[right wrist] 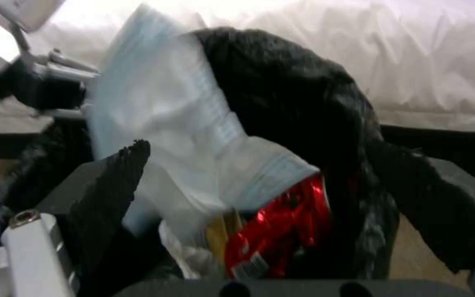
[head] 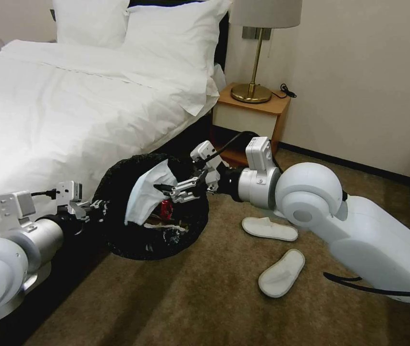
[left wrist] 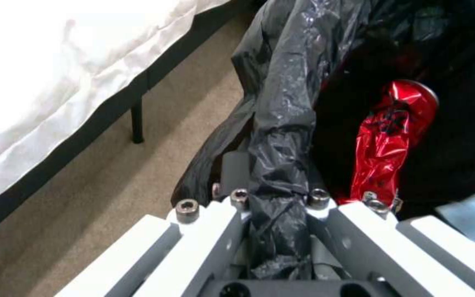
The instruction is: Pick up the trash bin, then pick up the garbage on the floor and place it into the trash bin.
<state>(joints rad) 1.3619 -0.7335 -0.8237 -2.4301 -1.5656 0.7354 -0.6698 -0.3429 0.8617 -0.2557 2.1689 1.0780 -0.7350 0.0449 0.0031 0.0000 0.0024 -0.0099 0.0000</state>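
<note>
The trash bin (head: 118,240), lined with crinkled black plastic, hangs tilted above the carpet beside the bed, its mouth turned toward my right arm. My left gripper (head: 96,206) is shut on the bin's rim, and the black liner (left wrist: 281,103) is pinched between its fingers (left wrist: 278,198). My right gripper (head: 168,190) is open at the bin's mouth. A pale white wrapper (head: 142,197) (right wrist: 177,115) is falling into the bin, just beyond its fingers. Deeper inside sit a crushed red can (left wrist: 391,136) (right wrist: 281,222) and a gold-brown wrapper (right wrist: 218,235). Two white slippers (head: 269,228) (head: 281,273) lie on the carpet.
A bed with a white duvet (head: 70,105) runs along the left, its dark frame close behind the bin. A wooden nightstand (head: 253,115) with a brass lamp (head: 255,72) stands in the corner against the wall. Open carpet (head: 190,298) stretches in front.
</note>
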